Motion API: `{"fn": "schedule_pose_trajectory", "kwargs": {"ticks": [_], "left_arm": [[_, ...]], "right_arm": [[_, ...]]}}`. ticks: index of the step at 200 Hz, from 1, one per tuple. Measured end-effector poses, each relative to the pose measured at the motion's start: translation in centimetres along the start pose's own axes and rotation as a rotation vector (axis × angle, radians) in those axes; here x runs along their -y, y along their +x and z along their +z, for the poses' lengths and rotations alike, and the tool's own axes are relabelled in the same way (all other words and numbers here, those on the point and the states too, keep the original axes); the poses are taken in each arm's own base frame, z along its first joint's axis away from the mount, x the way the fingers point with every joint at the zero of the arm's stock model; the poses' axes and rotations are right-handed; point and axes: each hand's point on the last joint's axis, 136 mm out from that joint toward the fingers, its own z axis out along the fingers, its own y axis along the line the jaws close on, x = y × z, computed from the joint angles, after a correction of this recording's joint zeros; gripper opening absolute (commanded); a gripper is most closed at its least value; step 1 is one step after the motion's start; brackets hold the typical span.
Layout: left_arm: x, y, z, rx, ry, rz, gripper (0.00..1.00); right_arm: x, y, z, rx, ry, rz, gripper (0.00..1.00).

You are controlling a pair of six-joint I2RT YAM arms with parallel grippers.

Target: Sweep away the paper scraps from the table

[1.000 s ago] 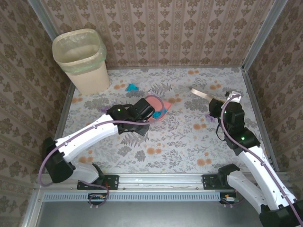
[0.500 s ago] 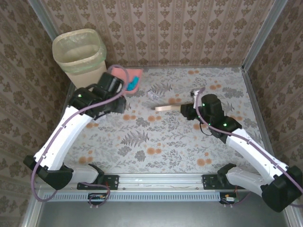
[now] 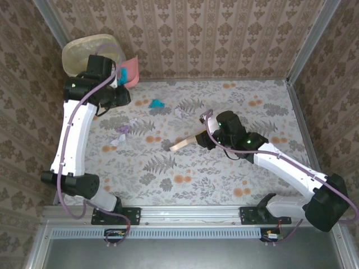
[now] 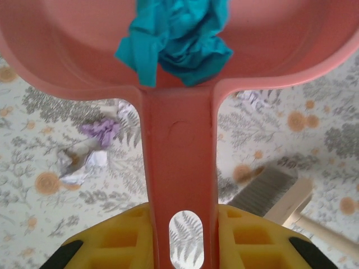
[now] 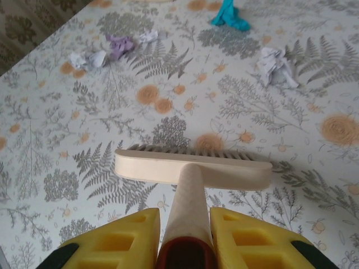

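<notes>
The left hand (image 4: 182,224) is closed on the handle of a pink dustpan (image 4: 179,140), which is held raised at the surface's (image 3: 224,174) 10 o'clock corner, just beside the bin (image 3: 76,50). A teal scrap (image 4: 179,39) is carried inside the pan. The right hand (image 5: 185,238) is clamped around the handle of the brush (image 5: 190,168), whose head is held low near the surface's middle. Loose paper scraps (image 3: 156,103) are seen on the cloth: that teal one at 11 o'clock from the brush head, a white piece (image 3: 180,112) at 12 o'clock, and a lilac piece (image 3: 124,129) with a second white piece (image 3: 115,141) at 9 o'clock
</notes>
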Motion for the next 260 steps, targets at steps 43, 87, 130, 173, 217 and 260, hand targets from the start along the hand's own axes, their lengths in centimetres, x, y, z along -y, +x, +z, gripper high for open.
{"fn": "schedule_pose_trajectory", "kwargs": {"ticks": [43,87,130,173,217,260], "left_arm": [[0.2,-4.8,-1.1,0.093,0.074,-0.099,0.00],[0.5,-10.9,-1.1,0.187,0.173,-0.179,0.00],[-1.7,-13.3,3.0,0.133,0.243,-0.320,0.00],[-2.7,-15.6,5.4,0.144,0.358,-0.451,0.00],[-4.5,-18.5,8.2,0.173,0.510,-0.608,0.00],[-7.3,-20.1,10.6,0.210,0.650,-0.817,0.00]], "right_arm": [[-1.0,0.3,1.0,-0.044,-0.036,-0.034,0.00],[-1.7,0.2,1.5,-0.059,-0.053,-0.058,0.00],[-1.8,0.5,1.6,-0.074,-0.056,-0.070,0.00],[-2.0,0.4,2.0,-0.082,-0.071,-0.075,0.00],[-2.0,0.6,2.5,-0.094,-0.076,-0.082,0.00],[-2.2,0.4,2.5,-0.093,-0.080,-0.089,0.00]]}}
